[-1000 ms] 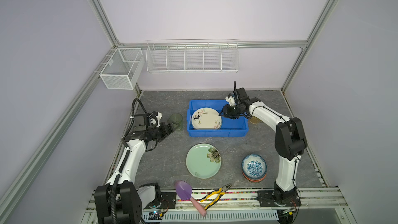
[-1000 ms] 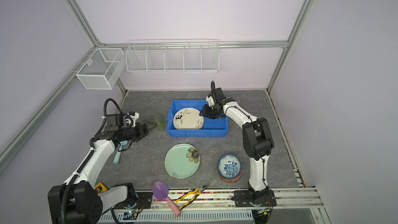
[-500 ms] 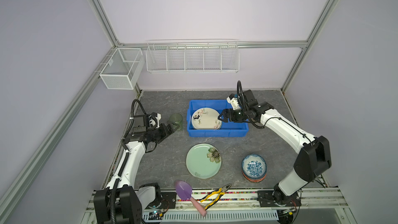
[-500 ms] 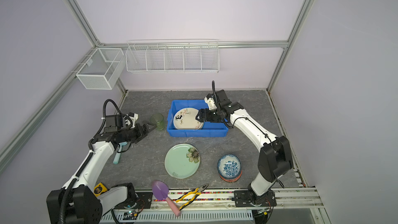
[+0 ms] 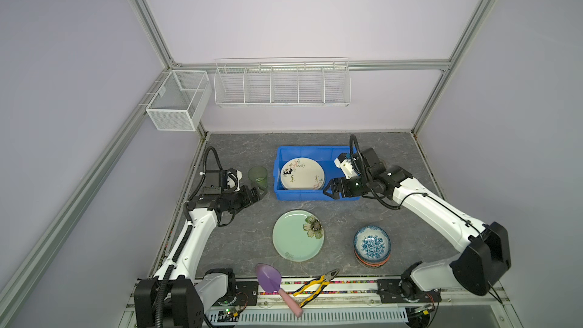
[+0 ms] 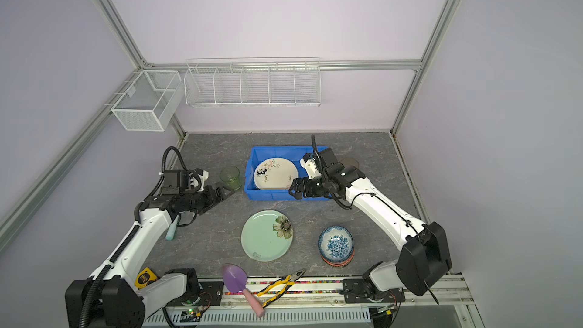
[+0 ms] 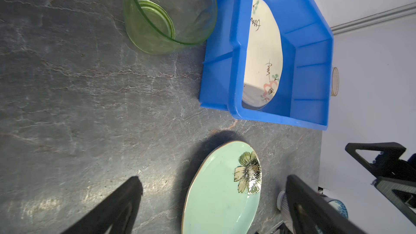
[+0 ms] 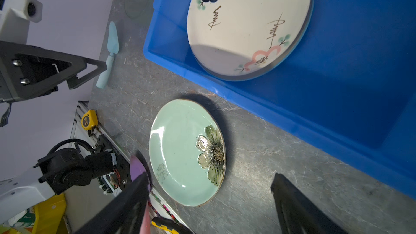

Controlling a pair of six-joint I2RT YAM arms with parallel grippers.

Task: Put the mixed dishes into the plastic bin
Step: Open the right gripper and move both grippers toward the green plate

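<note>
The blue plastic bin (image 5: 303, 195) holds a cream plate (image 5: 302, 173), which rests tilted on something beneath it. My right gripper (image 5: 328, 191) hovers open and empty over the bin's front right corner. In the right wrist view, the pale green flower plate (image 8: 184, 151) lies below the open right gripper (image 8: 209, 176). An upright green tumbler (image 5: 258, 177) stands left of the bin. My left gripper (image 5: 260, 195) is open and empty just in front of it. A stack of bowls with a blue floral bowl (image 5: 372, 245) on top sits at the front right. An amber tumbler (image 6: 350, 163) shows behind the right arm.
A purple trowel (image 5: 273, 282) and yellow-handled pliers (image 5: 315, 285) lie on the front rail. A teal trowel (image 6: 172, 231) lies under the left arm, and a yellow tape measure (image 6: 143, 279) sits near its base. White wire baskets (image 5: 280, 85) hang on the back wall.
My right gripper has opened and drawn back from inside the bin to its front right corner, and the arm's elbow has swung out to the right. The left gripper has edged towards the green tumbler.
</note>
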